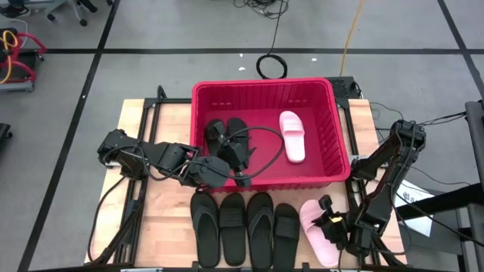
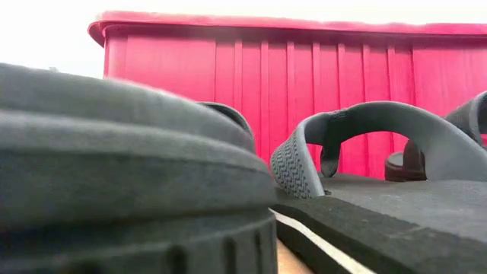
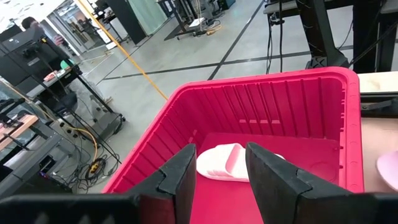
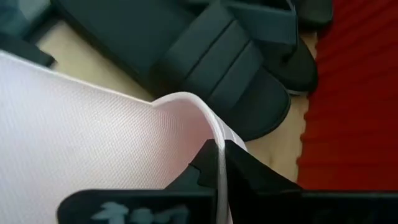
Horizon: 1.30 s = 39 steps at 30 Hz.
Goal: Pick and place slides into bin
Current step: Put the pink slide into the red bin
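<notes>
Near table edge: four flat black rubber slides [image 1: 243,227] are laid side by side in a row on the pale wooden table [image 1: 162,219], just in front of the bin.
Pink slide on table: one pale pink foam slide [image 1: 319,232] is placed at the right end of that row, near the front right corner of the bin.
Right gripper: the dark two-finger right gripper [image 1: 330,221] is lowered onto this pink slide; its fingers [image 4: 242,163] are seen closed tightly on the thin edge of the pink strap [image 4: 199,115].
Left gripper: the dark two-finger left gripper [image 1: 240,178] is held over the near wall of the bin, pointing into it; its fingers [image 3: 180,177] are spread fairly wide and nothing is seen between them.
Bin: the large red plastic rectangular bin [image 1: 333,121] with slotted walls is placed at the middle of the table, behind the row.
Inside bin, left part: two black thong slides [image 1: 228,140] are lying together.
Inside bin, right part: a second pale pink slide [image 1: 293,134] is lying flat on the floor of the bin.
</notes>
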### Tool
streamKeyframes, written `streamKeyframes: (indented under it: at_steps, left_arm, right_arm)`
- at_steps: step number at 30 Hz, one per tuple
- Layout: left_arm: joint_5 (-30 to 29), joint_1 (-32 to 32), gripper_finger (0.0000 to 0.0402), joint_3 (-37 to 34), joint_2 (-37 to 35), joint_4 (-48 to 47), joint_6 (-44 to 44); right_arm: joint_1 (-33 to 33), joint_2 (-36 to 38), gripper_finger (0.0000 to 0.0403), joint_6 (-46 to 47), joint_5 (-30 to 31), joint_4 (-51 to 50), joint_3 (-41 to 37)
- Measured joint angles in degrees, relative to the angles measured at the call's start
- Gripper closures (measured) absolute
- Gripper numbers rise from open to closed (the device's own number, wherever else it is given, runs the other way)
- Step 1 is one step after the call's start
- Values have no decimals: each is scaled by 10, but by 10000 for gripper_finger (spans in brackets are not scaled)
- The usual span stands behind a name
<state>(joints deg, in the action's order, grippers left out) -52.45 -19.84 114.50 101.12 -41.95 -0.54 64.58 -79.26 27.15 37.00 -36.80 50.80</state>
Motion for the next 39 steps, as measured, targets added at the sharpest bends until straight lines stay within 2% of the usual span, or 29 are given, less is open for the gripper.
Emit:
streamKeyframes:
  at_steps: [5, 18, 33, 39]
  left_arm:
    - [1, 0, 254, 0, 0, 0, 0]
    - [1, 0, 254, 0, 0, 0, 0]
    - [1, 0, 254, 0, 0, 0, 6]
    - [1, 0, 254, 0, 0, 0, 6]
  right_arm:
    - [0, 0, 402, -14, 2, -4, 30]
    - [0, 0, 403, -38, 4, -97, 93]
    - [0, 0, 403, -131, 5, -144, 195]
    - [-4, 1, 403, -180, 22, -154, 243]
